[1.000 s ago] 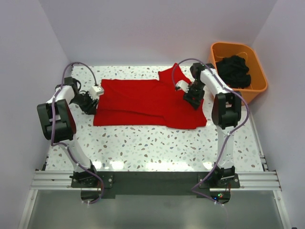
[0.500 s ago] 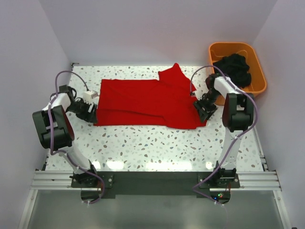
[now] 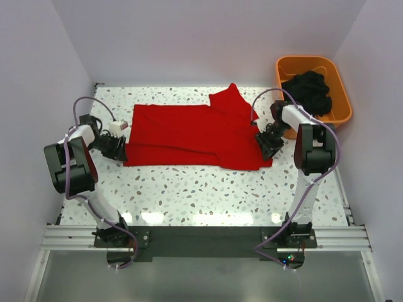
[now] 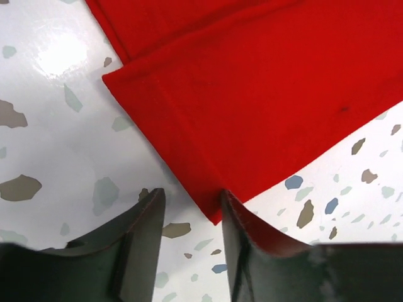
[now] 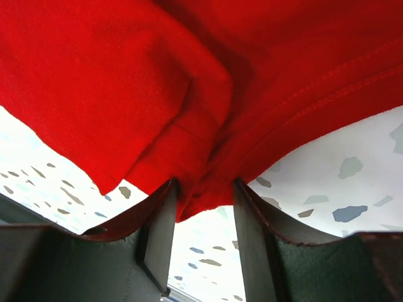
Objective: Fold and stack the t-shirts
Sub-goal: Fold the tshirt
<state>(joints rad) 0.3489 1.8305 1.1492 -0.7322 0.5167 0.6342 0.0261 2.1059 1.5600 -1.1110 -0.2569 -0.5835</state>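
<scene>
Arms swung outward: left hand gapes at the t-shirt corner, right hand straddles its hem, grip unclear.

The t-shirt lies on the table, one corner at the left fingers' tips, its bunched edge between the right fingers.

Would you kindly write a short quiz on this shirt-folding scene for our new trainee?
1. True or false: the tub holds dark cloth, no red shirt.
2. Where is the right gripper? A) at the end of the shirt nearest the tub; B) over the tub; C) at the table's near edge.
3. Fill in: in the left wrist view, the shirt's corner lies between the left gripper's two ____.
Key: 1 true; 2 A; 3 fingers.
</scene>
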